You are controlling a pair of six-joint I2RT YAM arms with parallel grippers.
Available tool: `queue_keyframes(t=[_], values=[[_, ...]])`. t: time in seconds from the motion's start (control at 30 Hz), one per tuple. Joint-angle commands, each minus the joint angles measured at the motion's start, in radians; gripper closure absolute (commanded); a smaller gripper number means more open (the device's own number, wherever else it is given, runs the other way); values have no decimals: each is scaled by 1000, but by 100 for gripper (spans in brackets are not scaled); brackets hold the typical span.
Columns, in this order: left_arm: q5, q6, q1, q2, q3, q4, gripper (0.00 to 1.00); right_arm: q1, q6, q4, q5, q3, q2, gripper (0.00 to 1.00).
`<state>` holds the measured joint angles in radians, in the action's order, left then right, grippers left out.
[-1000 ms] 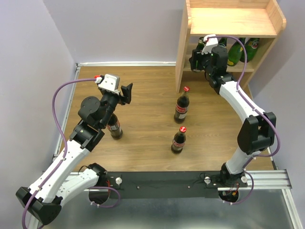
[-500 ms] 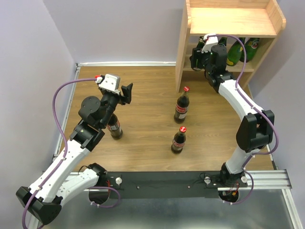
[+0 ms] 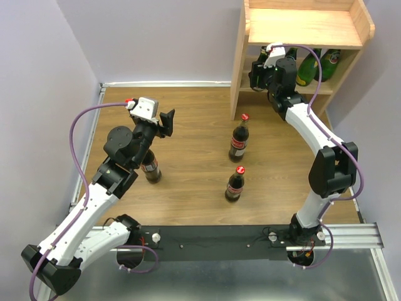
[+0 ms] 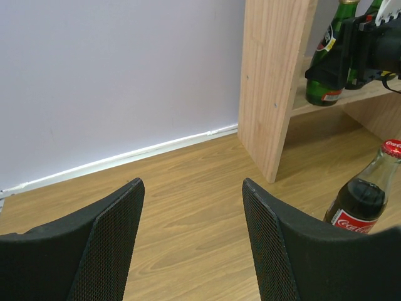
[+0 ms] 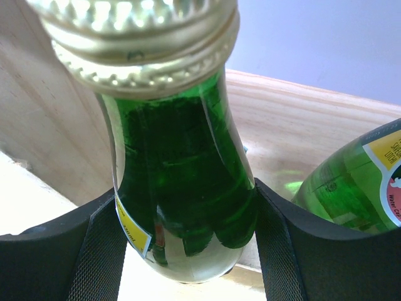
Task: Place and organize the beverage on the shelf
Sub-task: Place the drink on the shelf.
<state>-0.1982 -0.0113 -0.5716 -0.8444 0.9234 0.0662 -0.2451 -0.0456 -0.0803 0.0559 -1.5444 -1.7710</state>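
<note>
R claw clamped on green bottle in shelf lower tier, by side panel. L claw open, empty, well apart from shelf. Cola bottles on worktop before shelf.

One shelf is in view. On the shelf's lower tier four green bottles can be counted, though an arm covers part of that tier. In front of the shelf stand three cola bottles. Two robot arms are in view.

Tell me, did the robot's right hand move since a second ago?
Yes, a little. The right gripper, clamped on a green bottle, edged deeper into the shelf, away from the arm bases.
</note>
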Motion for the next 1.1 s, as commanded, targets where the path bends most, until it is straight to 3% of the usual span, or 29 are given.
queue_keyframes(t=[0.0,0.13,0.37,0.5,0.53,1.07], values=[[-18,-3,-2,-4,-11,17,28,17,23,-136,58,-42,12,82],[-18,-3,-4,1,-11,17,28,15,21,-147,58,-25,13,72],[-18,-1,-4,-1,-11,17,28,17,15,-167,53,9,22,67],[-17,2,-4,-4,-9,17,28,17,9,-197,38,40,31,91],[-17,1,-4,-4,-9,17,28,17,6,-216,32,43,31,92],[-6,8,-4,-30,3,18,28,15,-17,-351,51,109,24,94]])
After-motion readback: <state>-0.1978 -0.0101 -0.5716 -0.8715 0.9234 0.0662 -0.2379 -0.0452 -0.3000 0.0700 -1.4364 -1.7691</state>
